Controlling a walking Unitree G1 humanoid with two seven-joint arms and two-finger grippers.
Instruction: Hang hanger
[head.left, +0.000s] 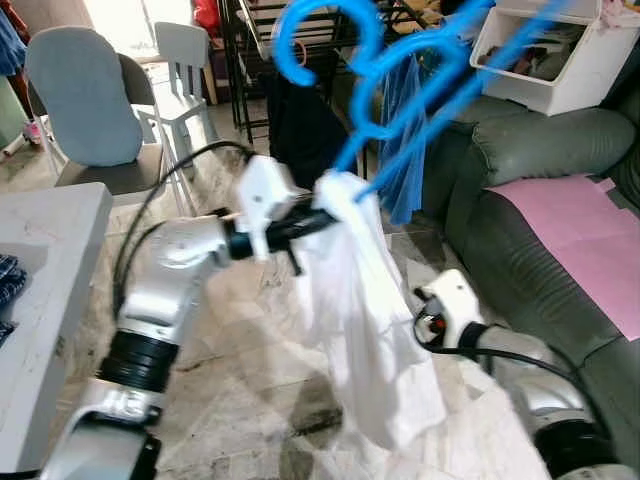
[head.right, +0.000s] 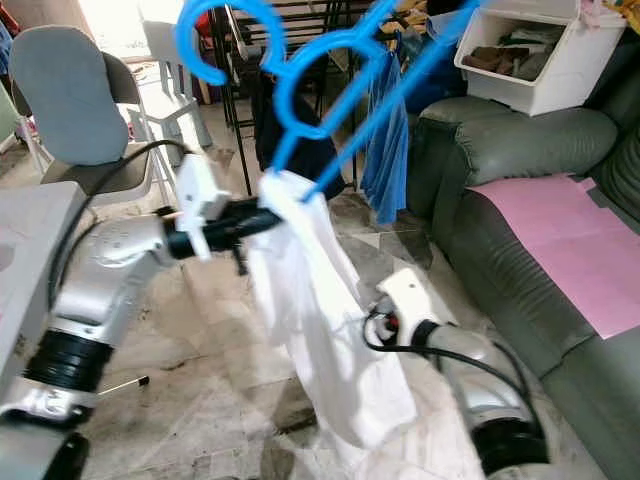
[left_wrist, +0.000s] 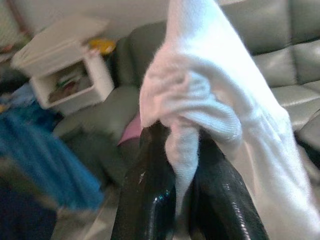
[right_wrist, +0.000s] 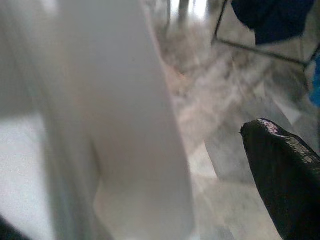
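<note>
A blue plastic hanger (head.left: 372, 70) is held up high, its hook at the top left. A white garment (head.left: 370, 330) hangs from its lower end. My left gripper (head.left: 322, 212) reaches in from the left and is shut on the garment's top by the hanger. In the left wrist view both black fingers (left_wrist: 150, 200) pinch a fold of the white cloth (left_wrist: 200, 100). My right gripper (head.left: 420, 328) sits lower right, against the hanging cloth. It is open, with one finger (right_wrist: 285, 175) apart from the white cloth (right_wrist: 125, 125).
A dark clothes rack (head.left: 250, 60) with dark and blue clothes (head.left: 405, 150) stands behind the hanger. A green sofa (head.left: 520, 160) with a pink sheet (head.left: 580, 230) and a white box (head.left: 560, 50) is on the right. A grey chair (head.left: 85, 100) and a white table (head.left: 50, 260) are on the left.
</note>
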